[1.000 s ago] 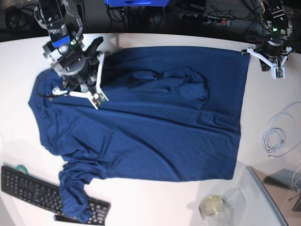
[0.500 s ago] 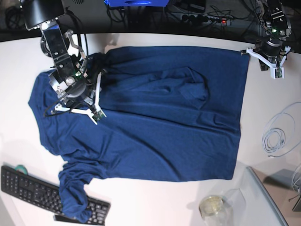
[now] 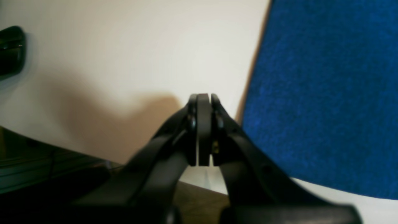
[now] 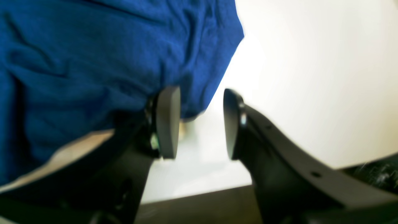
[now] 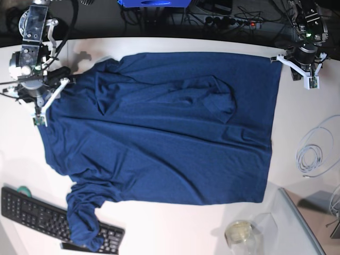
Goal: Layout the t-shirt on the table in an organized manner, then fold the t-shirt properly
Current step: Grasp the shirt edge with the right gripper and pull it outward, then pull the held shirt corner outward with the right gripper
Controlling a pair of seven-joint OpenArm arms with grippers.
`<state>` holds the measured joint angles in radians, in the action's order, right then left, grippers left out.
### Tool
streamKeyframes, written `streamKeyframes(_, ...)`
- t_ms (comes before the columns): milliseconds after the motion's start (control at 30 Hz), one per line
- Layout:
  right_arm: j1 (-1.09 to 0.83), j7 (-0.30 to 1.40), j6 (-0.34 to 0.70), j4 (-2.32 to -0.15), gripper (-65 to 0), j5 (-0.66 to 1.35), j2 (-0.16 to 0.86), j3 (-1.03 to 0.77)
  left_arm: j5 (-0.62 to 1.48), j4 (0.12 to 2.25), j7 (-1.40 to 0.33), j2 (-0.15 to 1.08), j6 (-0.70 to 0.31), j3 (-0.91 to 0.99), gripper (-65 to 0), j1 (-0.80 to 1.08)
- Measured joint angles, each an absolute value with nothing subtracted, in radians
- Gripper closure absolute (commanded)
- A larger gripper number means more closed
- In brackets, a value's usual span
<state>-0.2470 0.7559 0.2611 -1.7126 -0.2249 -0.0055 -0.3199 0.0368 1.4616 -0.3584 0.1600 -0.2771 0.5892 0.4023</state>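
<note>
The right end effector (image 4: 199, 124) hangs at the far left, jaws parted and empty beside the cloth's edge. The navy t-shirt (image 5: 170, 143) lies spread and wrinkled across the white counter (image 5: 159, 234), one sleeve bunched over the keyboard (image 5: 37, 212) at the near left. The left end effector (image 3: 203, 130), clenched on nothing, sits beside the shirt's far right corner.

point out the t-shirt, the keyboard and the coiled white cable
t-shirt (image 5: 175, 154), base view, middle of the body
keyboard (image 5: 32, 212), base view, key field
coiled white cable (image 5: 309, 157), base view, on the loops
</note>
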Motion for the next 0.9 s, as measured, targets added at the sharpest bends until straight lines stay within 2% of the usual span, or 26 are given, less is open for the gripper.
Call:
streamKeyframes(167,-0.171,0.660,0.255,-1.549,-21.5,-0.237,-0.002,-0.456,0.037,1.444,-0.355,0.160,-0.277,0.588,0.0,0.388)
streamKeyframes(333,-0.114,0.657,0.256,-1.419,-21.5,-0.229,-0.003,-0.478,0.037,1.379,-0.355,0.159,-0.277,0.588,0.0,0.369)
streamKeyframes(600,-0.100,0.656,0.256,-1.399,-21.0,-0.233,0.000,-0.478,0.045,1.289,-0.331,0.167,-0.277,0.588,0.0,0.343)
streamKeyframes(667,-0.094,0.652,0.255,-1.373,-14.3,-0.234,0.000,-0.478,0.035,1.270,-0.327,0.174,-0.276,0.589,0.0,0.328)
streamKeyframes(733,-0.080,0.639,0.255,-1.330,-1.7,-0.228,0.010,-0.477,0.038,1.249,-0.324,0.187,-0.272,0.589,0.0,0.314)
streamKeyframes(767,-0.072,0.633,0.255,-1.307,0.0,-0.221,0.025,-0.473,0.049,1.245,-0.321,0.192,-0.273,0.589,0.0,0.313)
streamKeyframes(900,-0.078,0.633,0.255,-1.298,0.0,-0.233,0.052,-0.474,0.052,1.237,-0.322,0.205,-0.273,0.589,0.0,0.318)
